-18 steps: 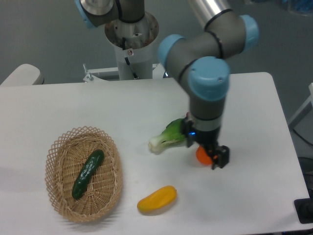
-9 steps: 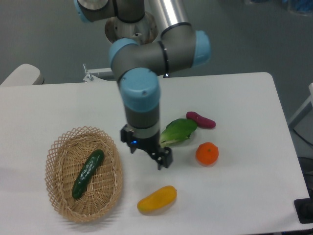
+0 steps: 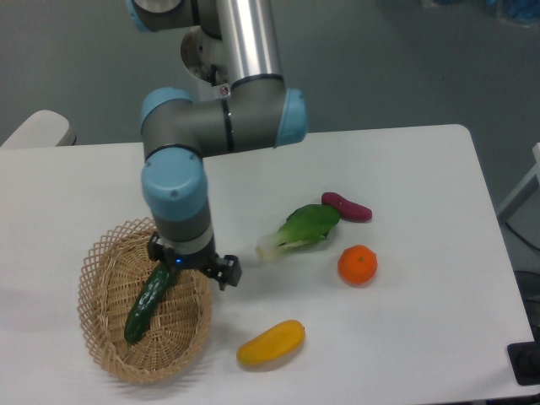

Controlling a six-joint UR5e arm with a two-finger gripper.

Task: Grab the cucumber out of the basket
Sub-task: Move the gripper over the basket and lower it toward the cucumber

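Over the basket (image 3: 105, 337) now sits the gripper (image 3: 196, 272), right above the top end of the cucumber (image 3: 150, 301). A second ago it was far off on the right side of the table, next to the orange (image 3: 358, 264). Half a second ago it was in the middle, by the bok choy (image 3: 302, 228). So the arm has swung all the way across to the left, and it is still moving near where the job is.

The cucumber lies inside the basket, slanting from the top right down to the bottom left. It has not moved at all. Nothing is holding it yet.

The fingers are spread, not pressed together, though the wrist hides part of them. A dark bit sticks out at the left and at the right.

I think the reaching part is nearly done. What is left, I think, is going down, pinching the cucumber, and lifting it out. The basket rim is close, so the fingers could bump it.
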